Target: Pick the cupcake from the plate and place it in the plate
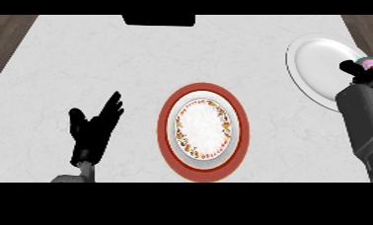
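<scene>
- Left hand (93, 129), lower left of the head view: black, on a grey forearm entering from the lower edge; its fingers (113, 108) are straight and slightly spread, pointing up and to the right, thumb set apart to the left. It holds nothing and touches no plate.
- Red-rimmed plate (205, 131), centre of the counter (109, 56): a broad red band encloses a white inner dish with a floral border in red and yellow; the dish carries nothing. It lies just to the right of the left hand, apart from it.
- White plate (317, 63), upper right: plain, with its right side partly hidden by the right hand and forearm. It lies well apart from the red-rimmed plate.
- Right hand (357, 73), right edge: black, at the end of a dark grey forearm that rises from the lower right; its fingers are curled round the cupcake.
- Cupcake (364, 63), right edge: only a small patch of pink, white and teal shows above the curled fingers, over the right part of the white plate. Whether it touches the plate cannot be told.
- Dark rectangular object (159, 19), top centre: at the far edge of the pale marbled counter; its nature cannot be told.
- Brown wooden surfaces (15, 31): visible beyond the counter's upper left and upper right corners.
</scene>
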